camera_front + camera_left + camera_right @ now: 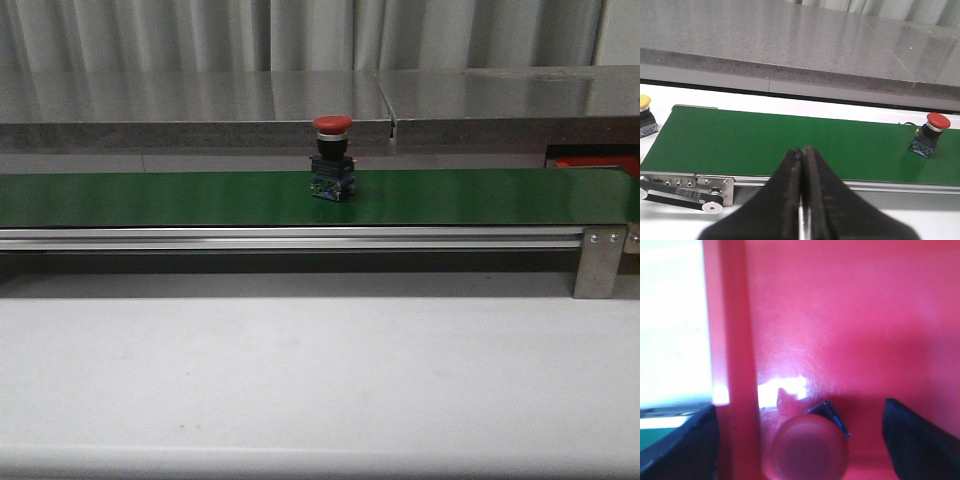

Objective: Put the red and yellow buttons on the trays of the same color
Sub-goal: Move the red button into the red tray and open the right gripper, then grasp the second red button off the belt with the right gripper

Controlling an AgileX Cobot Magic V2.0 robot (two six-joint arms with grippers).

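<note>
Front view: no arm or tool in sight. Red button (pixel 332 156) standing upright on the green belt (pixel 150 198), about mid-length, domed cap up, dark body and bluish base under it. Pale surface (pixel 300 380) spread in the foreground below the belt's metal rail (pixel 300 238). Sliver of red tray (pixel 598 164) peeking at the far right, behind the belt's end.

Left wrist view: left tool (pixel 803 200) poised above the near edge of the belt (pixel 790 145), pitched forward and down, looking across it. Dark fingers (pixel 790 200) pressed together, only a hairline seam between them, clenched on nothing. Red button (pixel 930 134) upright on the belt, well ahead of the tool and off to one side, well apart from it. Yellow button (pixel 645 116) off the opposite end of the belt, standing on the white surface (pixel 790 96), cut by the frame edge. Belt's roller and drive block (pixel 685 187) just beside the tool on that same side.

Right wrist view: right tool (pixel 805 440) angled down into the red tray (pixel 850 315), very close, picture blurred. Fingers (pixel 920 440) spread wide, released, one at each lower corner. Second red button (pixel 810 450) between them, cap up, sitting on the tray floor hard by the tray's rim (pixel 732 340), touching neither finger as far as the blur allows.
</note>
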